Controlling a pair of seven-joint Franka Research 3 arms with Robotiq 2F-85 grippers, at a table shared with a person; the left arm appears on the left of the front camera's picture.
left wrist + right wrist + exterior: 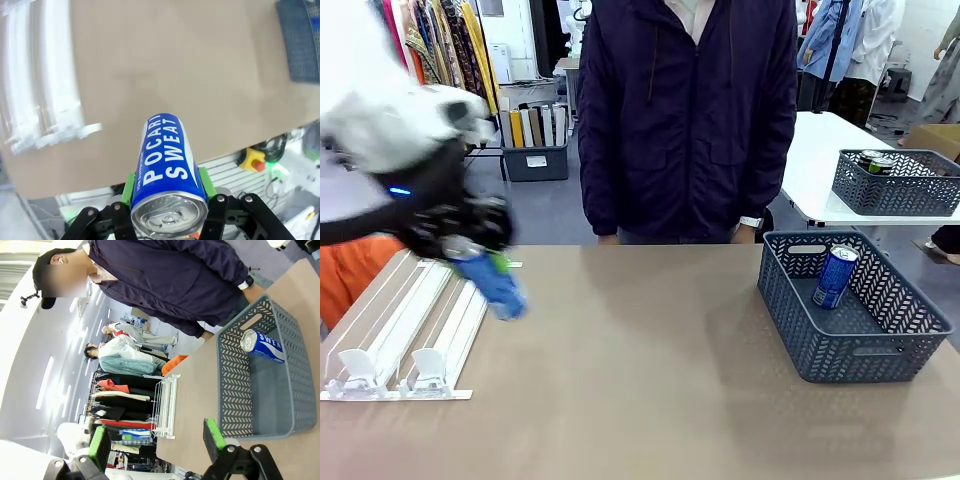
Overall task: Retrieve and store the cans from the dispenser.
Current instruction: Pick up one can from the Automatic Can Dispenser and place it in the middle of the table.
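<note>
While your left arm hangs blurred over the table's nine o'clock side in the front view, its left gripper (485, 262) is clamped on a blue can (496, 284) that tilts down toward four o'clock, just beside the far end of the dispenser (405, 335). You can see the white rack lying flat at about eight o'clock on the tan table (640, 370), its rails running away from you and two white pusher tabs sitting at the near lip. From your left wrist camera the held can (168, 175) fills the lower middle, silver top toward the lens, white lettering along its blue side, with a green pad (207, 182) pressed against each flank; the dispenser (45, 85) shows smeared at ten o'clock. A person in a dark jacket stands at twelve o'clock across the table. Move on to three o'clock and you find the dark grey basket (865, 345) with a second blue can (835, 277) leaning inside it. Your right wrist camera shows the right gripper (157, 442) spread wide with nothing between its green pads, and the basket (235, 385) with that can (264, 345) lying in it beyond
</note>
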